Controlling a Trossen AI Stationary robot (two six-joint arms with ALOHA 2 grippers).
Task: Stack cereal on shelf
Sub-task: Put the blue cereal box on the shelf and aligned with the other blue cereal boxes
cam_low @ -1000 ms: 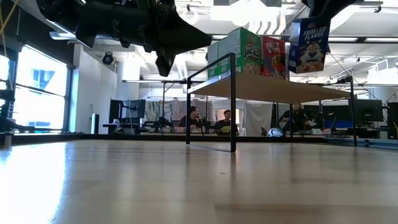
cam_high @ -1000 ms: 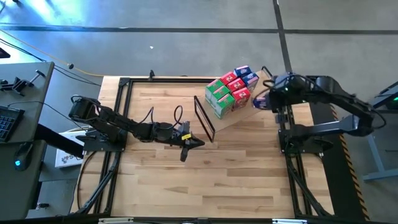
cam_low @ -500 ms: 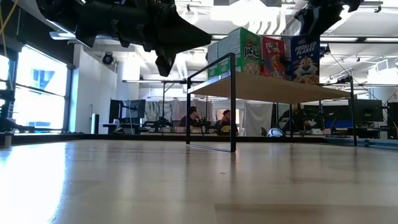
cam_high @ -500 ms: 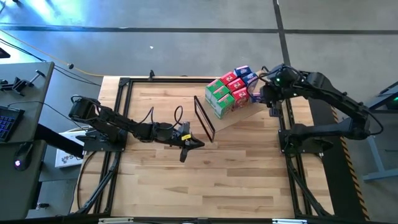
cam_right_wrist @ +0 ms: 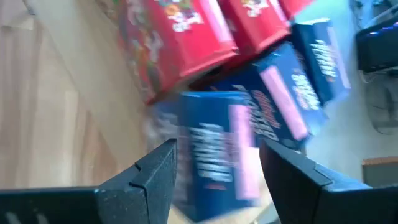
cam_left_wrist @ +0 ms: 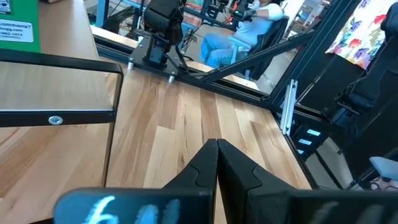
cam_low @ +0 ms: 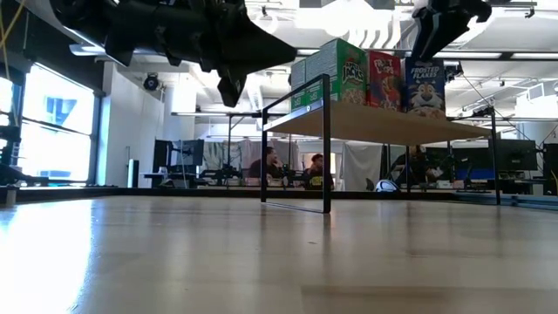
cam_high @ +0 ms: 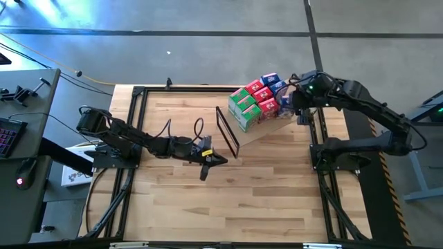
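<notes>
The shelf (cam_high: 266, 131) is a light board on a black wire frame at the table's far right; it also shows in the low view (cam_low: 392, 126). Green (cam_high: 242, 109), red (cam_high: 261, 92) and blue (cam_high: 275, 81) cereal boxes stand on it in rows. One more blue box (cam_right_wrist: 217, 162) stands upright on the board at the stack's right end (cam_low: 425, 87). My right gripper (cam_right_wrist: 217, 149) is open just above it (cam_low: 433, 39), with one finger on either side of its top. My left gripper (cam_high: 206, 164) is shut and empty, hovering over the table's middle.
The shelf's black wire frame (cam_high: 228, 131) stands up at its left end, close to my left gripper. Bare tabletop (cam_high: 228, 200) lies near and to the left. People sit in the room beyond the table (cam_low: 292, 170).
My right gripper has carried the blue box toward the table's left, up to the stack, and lowered it. The box hung clear of the board a second ago. It now stands on the board beside the red box.
</notes>
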